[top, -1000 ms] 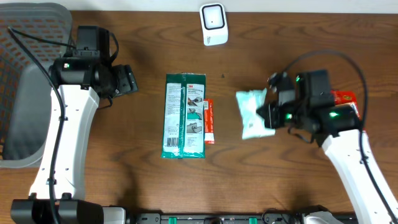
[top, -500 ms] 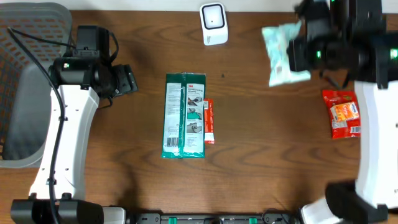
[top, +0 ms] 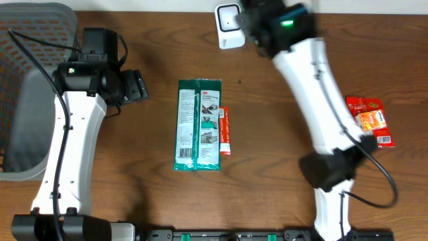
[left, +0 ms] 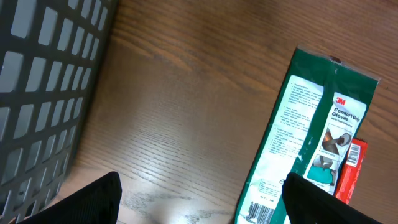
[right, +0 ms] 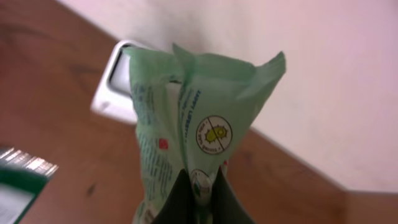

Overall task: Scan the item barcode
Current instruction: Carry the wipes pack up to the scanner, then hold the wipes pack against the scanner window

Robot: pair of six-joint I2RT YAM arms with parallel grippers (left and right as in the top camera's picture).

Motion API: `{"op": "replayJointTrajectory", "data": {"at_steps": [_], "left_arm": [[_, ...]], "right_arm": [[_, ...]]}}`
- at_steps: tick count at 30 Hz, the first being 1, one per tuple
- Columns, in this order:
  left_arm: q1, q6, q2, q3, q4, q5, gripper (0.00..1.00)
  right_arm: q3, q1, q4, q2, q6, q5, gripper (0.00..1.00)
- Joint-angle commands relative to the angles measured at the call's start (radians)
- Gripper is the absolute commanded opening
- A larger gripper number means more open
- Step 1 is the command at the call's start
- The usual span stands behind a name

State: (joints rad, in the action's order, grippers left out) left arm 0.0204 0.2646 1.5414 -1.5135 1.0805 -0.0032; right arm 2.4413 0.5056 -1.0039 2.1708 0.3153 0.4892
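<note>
Right gripper (right: 199, 190) clenched on the pale green packet (right: 194, 112), pinching its lower seam; packet's long axis runs straight out from the fingers, free end toward the white scanner (right: 115, 78) at the table's (top: 267, 177) far edge by the wall; open wood on both sides. Left gripper (left: 202, 183) spread, holding nothing, over wood between grey basket (left: 43, 74) and green glove pack (left: 311, 143).

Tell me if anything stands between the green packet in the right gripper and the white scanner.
Nothing visible does. The right gripper holds the green packet up in front of the white scanner, with no other item between them.
</note>
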Motion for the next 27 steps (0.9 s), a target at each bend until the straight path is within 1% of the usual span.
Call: {"op": "replayJointTrajectory", "data": {"at_steps": [1,5,6,7,10,11,12,13,14,17,24,27], "left_arm": [[-0.004,-0.002,-0.003,-0.009,0.004,-0.009,0.83],[-0.004,-0.002,-0.003,-0.009,0.004,-0.009,0.83],[-0.004,-0.002,-0.003,-0.009,0.004,-0.009,0.83],[-0.004,-0.002,-0.003,-0.009,0.004,-0.009,0.83],[-0.004,-0.002,-0.003,-0.009,0.004,-0.009,0.83],[-0.004,-0.002,-0.003,-0.009,0.004,-0.009,0.83],[-0.004,-0.002,-0.003,-0.009,0.004,-0.009,0.83],[-0.004,-0.002,-0.003,-0.009,0.004,-0.009,0.83],[-0.004,-0.002,-0.003,-0.009,0.004,-0.009,0.83],[-0.004,-0.002,-0.003,-0.009,0.004,-0.009,0.83],[-0.004,-0.002,-0.003,-0.009,0.004,-0.009,0.83],[-0.004,-0.002,-0.003,-0.009,0.004,-0.009,0.83]], "right_arm": [[0.018,0.048,0.145,0.114,0.212,0.331,0.01],[0.018,0.066,0.461,0.282,0.494,0.513,0.01],[0.018,0.066,0.525,0.312,0.542,0.534,0.01],[0.018,0.066,0.63,0.357,0.623,0.555,0.01],[0.018,0.066,0.818,0.433,0.722,0.56,0.01],[0.018,0.066,0.861,0.45,0.734,0.56,0.01],[0.018,0.066,0.952,0.482,0.754,0.556,0.01],[0.018,0.066,0.972,0.489,0.758,0.553,0.01],[0.018,0.066,1.043,0.515,0.757,0.54,0.01],[0.018,0.068,1.153,0.554,0.755,0.48,0.01],[0.014,0.066,1.194,0.609,0.732,0.368,0.01],[0.014,0.066,1.194,0.624,0.732,0.351,0.01]]}}
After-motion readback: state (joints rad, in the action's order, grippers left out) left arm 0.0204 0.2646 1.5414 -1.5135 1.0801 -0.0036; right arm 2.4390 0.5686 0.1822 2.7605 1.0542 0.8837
